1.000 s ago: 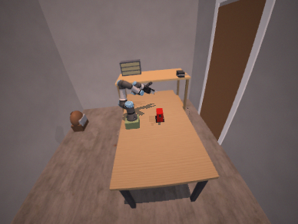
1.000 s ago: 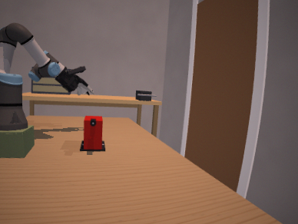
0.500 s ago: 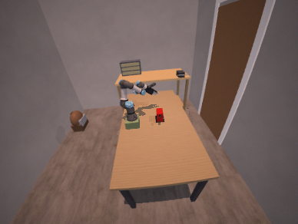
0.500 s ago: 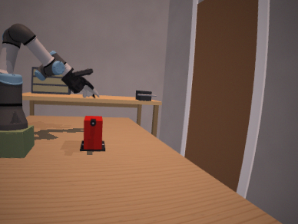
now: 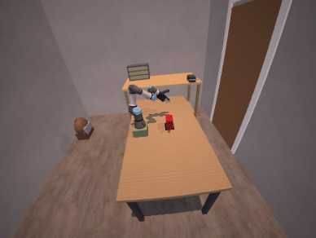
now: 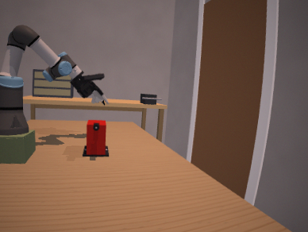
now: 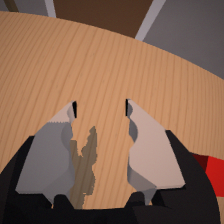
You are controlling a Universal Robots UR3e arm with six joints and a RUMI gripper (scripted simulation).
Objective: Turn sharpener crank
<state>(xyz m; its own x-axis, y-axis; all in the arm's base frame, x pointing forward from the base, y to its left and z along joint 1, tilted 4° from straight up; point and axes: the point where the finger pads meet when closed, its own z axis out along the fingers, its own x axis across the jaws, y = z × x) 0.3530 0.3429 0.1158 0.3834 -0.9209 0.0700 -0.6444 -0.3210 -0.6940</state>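
Note:
The red sharpener [image 5: 169,121] [image 6: 97,137] stands upright on a black base on the wooden table [image 5: 171,171] [image 6: 159,191] [image 7: 100,55]. A small dark knob [image 6: 95,125] shows on its face that looks toward the exterior camera. In the wrist view only a red corner of the sharpener [image 7: 214,172] shows at the lower right. My gripper [image 5: 168,100] [image 6: 104,102] [image 7: 100,101] hangs in the air above and behind the sharpener, well clear of it. Its fingers stand apart with only bare table between them.
The arm's base stands on a green block [image 5: 139,131] [image 6: 13,147] left of the sharpener. A second table [image 5: 163,79] [image 6: 119,105] at the back carries a black box [image 5: 190,77] [image 6: 149,98] and a drawer unit [image 5: 138,72] [image 6: 48,85]. A brown door [image 5: 248,65] [image 6: 230,87] is on the right.

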